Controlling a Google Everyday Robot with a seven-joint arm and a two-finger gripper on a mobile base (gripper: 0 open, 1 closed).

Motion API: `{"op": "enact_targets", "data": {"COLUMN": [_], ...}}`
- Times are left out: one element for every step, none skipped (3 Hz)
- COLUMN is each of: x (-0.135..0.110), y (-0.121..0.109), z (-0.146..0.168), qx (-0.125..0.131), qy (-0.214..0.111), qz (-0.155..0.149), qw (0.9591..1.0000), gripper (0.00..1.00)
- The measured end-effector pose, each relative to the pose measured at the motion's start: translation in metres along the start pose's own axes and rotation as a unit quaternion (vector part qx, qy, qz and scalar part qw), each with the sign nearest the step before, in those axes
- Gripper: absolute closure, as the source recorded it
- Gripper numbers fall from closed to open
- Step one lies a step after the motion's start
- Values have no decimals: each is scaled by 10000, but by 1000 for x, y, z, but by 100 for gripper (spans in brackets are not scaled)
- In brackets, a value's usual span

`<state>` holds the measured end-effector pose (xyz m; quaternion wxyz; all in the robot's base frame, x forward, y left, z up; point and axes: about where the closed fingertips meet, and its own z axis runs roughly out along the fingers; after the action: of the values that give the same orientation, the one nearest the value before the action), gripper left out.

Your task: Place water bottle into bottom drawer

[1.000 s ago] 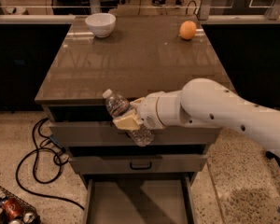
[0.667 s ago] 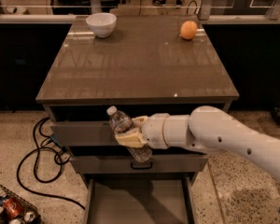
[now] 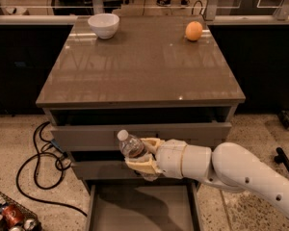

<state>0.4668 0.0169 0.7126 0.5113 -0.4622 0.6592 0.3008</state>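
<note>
My gripper (image 3: 145, 156) is shut on the water bottle (image 3: 132, 147), a small clear ribbed bottle with a white cap, tilted with the cap up and to the left. It hangs in front of the cabinet's middle drawer front (image 3: 101, 169), above the open bottom drawer (image 3: 139, 208). The bottom drawer is pulled out and shows a plain grey floor. My white arm (image 3: 241, 174) reaches in from the right.
A white bowl (image 3: 103, 25) and an orange (image 3: 193, 31) sit on the brown cabinet top (image 3: 139, 66). Black cables (image 3: 41, 158) lie on the floor at left. A wire basket with a red can (image 3: 12, 214) is at the bottom left corner.
The gripper has moved down with the bottle, from the top drawer's level to in front of the middle drawer, and slightly right.
</note>
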Motion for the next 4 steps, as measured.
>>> {"op": "enact_targets", "data": {"x": [1,20,53,104], "y": [0,0,12,29], "z": [0,0,-13,-18], "qx": [-15,-208,-338,-568], "qy": [-20,-284,-786,-1335], "qz": [-1,-8,-99,-25], "qw": [10000,9994,9963,9894], "gripper": [100,100,100,100]}}
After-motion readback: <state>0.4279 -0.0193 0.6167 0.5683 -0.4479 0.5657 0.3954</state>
